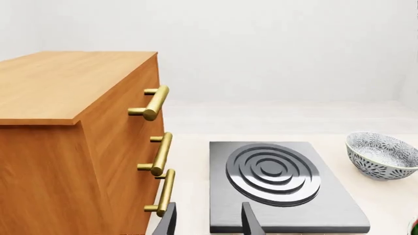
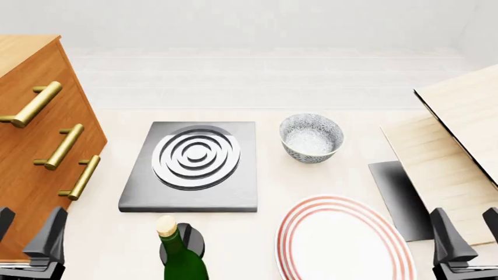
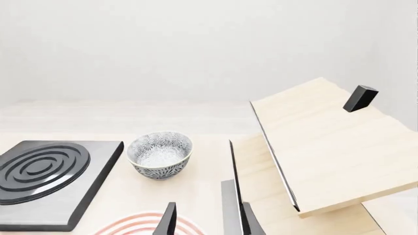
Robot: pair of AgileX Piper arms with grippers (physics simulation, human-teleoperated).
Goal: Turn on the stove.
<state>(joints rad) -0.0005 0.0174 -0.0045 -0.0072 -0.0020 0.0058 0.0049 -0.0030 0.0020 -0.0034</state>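
Much of the scene was cut off: the green glass bottle (image 2: pixel 181 256) with its gold cap ran off the near edge and hid most of a small black round thing just near of the stove, perhaps its knob, though that could not be made out. The stove (image 2: pixel 192 168), a flat square dark-grey metal slab with raised concentric silver-white rings, lay on the pale surface (image 2: pixel 116 239) left of centre. Left of it stood a wooden dresser (image 2: pixel 31 169) with cylindrical brass handles, only partly in frame. A patterned ceramic bowl (image 2: pixel 311 137) sat just right of the stove; a red-rimmed white plate (image 2: pixel 342 242) was cropped at the near edge. On the right, a pale wooden stand (image 2: pixel 455 146) overhung a dark flat panel (image 2: pixel 397 198). The left hand (image 2: pixel 27 236) and right hand (image 2: pixel 465 233) hovered at the near corners, fingers spread, empty.
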